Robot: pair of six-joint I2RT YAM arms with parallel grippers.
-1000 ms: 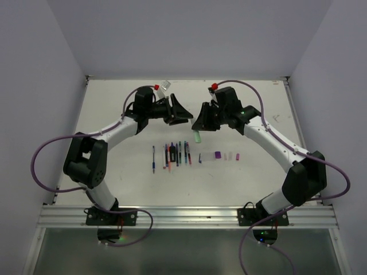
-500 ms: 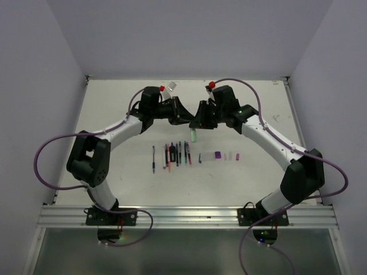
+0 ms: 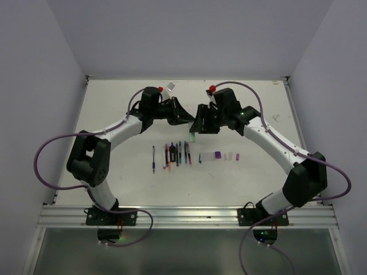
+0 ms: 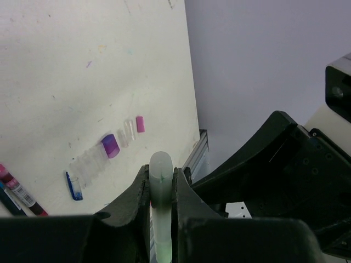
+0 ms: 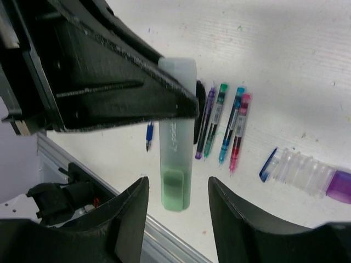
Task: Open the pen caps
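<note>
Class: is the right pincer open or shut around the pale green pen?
Open: the right pincer stands clear either side of the pen; the left pincer clamps it.

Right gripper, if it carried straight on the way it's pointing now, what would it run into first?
The pale green pen. It sits directly ahead of the right gripper, between its open fingers, and is clamped by the left gripper. Beyond the pen lies the table, though depth is hard to judge.

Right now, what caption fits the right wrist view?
Left gripper pinches a green pen between the right gripper's open fingers.
</note>
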